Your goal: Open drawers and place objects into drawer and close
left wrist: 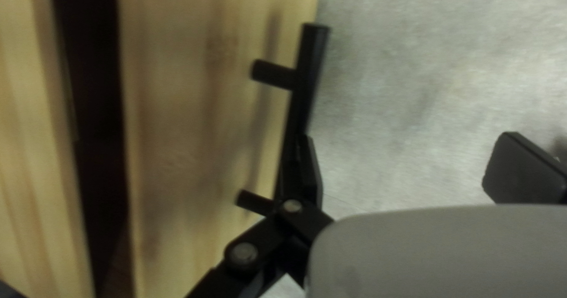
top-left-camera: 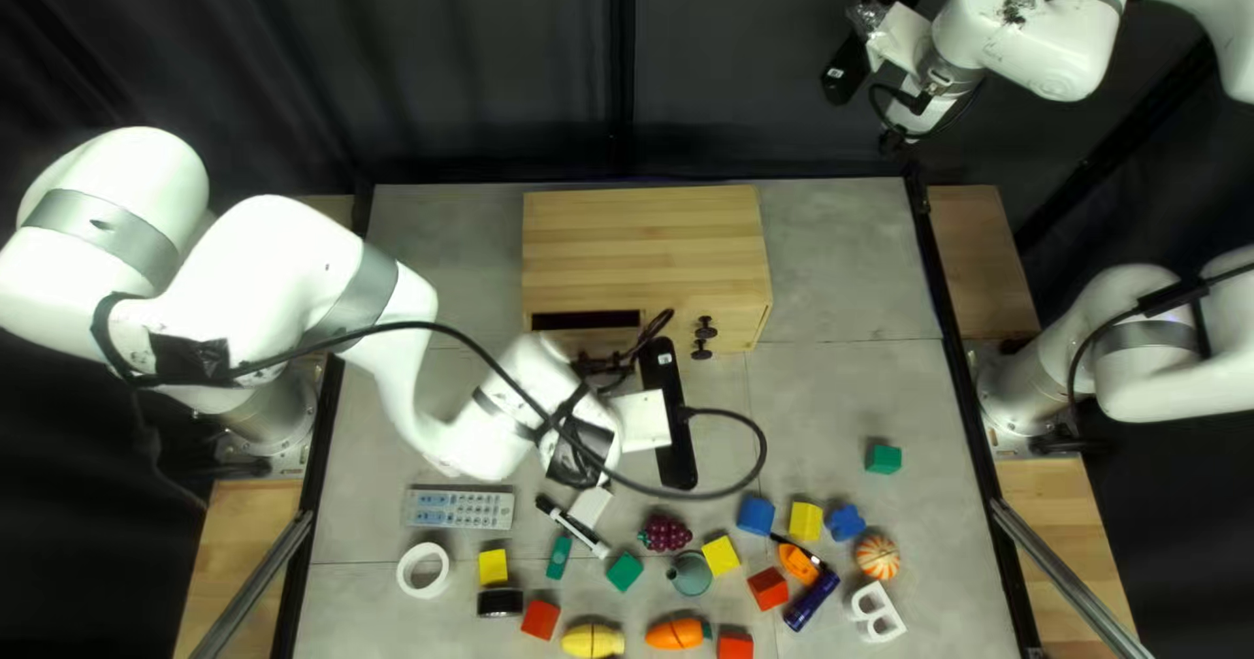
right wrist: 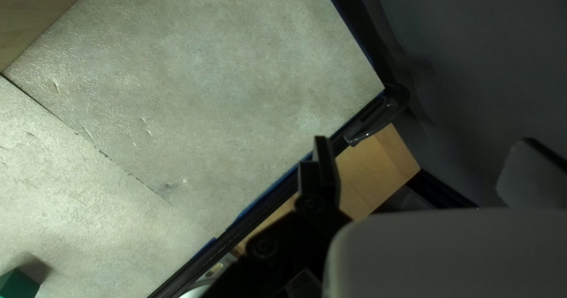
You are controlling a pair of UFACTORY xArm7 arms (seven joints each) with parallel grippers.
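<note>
The wooden cabinet [top-left-camera: 647, 248] stands at the table's far side. My left gripper [top-left-camera: 625, 361] is at its front. In the left wrist view my left gripper [left wrist: 410, 165] is open, one finger against the black bar handle [left wrist: 310, 67] and the other well apart from it. A dark gap lies behind the drawer front [left wrist: 183, 109], so this drawer is partly open; its inside is too dark to read. My right gripper [top-left-camera: 899, 139] hangs beyond the table's far right corner. It is open and holds nothing in the right wrist view [right wrist: 422, 162].
Near the table's front lie a remote [top-left-camera: 459, 508], white tape roll [top-left-camera: 422, 570], marker [top-left-camera: 572, 526], grapes [top-left-camera: 665, 534], colored blocks, toy vegetables and a striped ball [top-left-camera: 878, 556]. A green block [top-left-camera: 883, 458] sits apart at the right. Black knobs [top-left-camera: 704, 330] jut from the cabinet's front.
</note>
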